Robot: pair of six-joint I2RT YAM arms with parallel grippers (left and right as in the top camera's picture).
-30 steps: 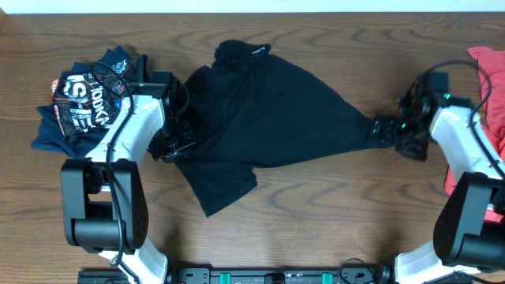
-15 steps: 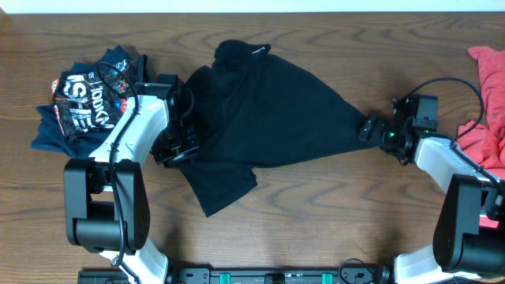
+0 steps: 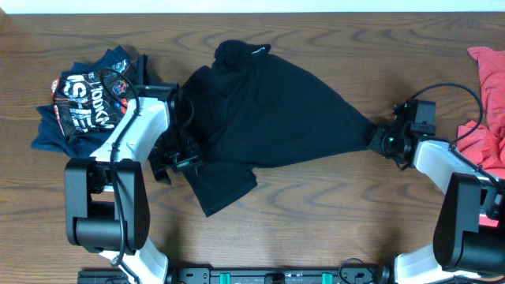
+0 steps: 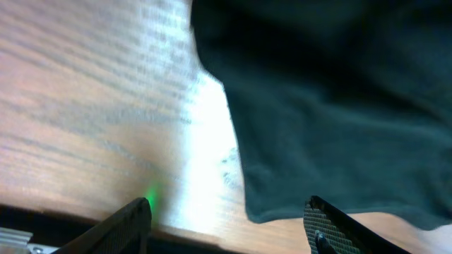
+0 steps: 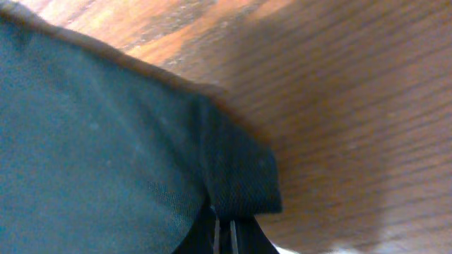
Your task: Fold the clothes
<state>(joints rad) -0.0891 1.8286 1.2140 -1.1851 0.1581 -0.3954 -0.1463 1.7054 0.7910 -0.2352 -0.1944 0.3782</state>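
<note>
Currently the right gripper (image 3: 375, 136) is pinching the black T-shirt (image 3: 268, 110), which is lying lengthwise leftward toward the wide-spread left gripper (image 3: 175, 156).

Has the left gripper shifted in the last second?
Yes. In the overhead view the left gripper has slid downward, farther from the printed navy garment, beside the black T-shirt.

Black tee (image 3: 272, 110), navy tee (image 3: 79, 114) w/ white-orange print, red garment (image 3: 491, 79), brown wood-grain table (image 3: 331, 217).
</note>
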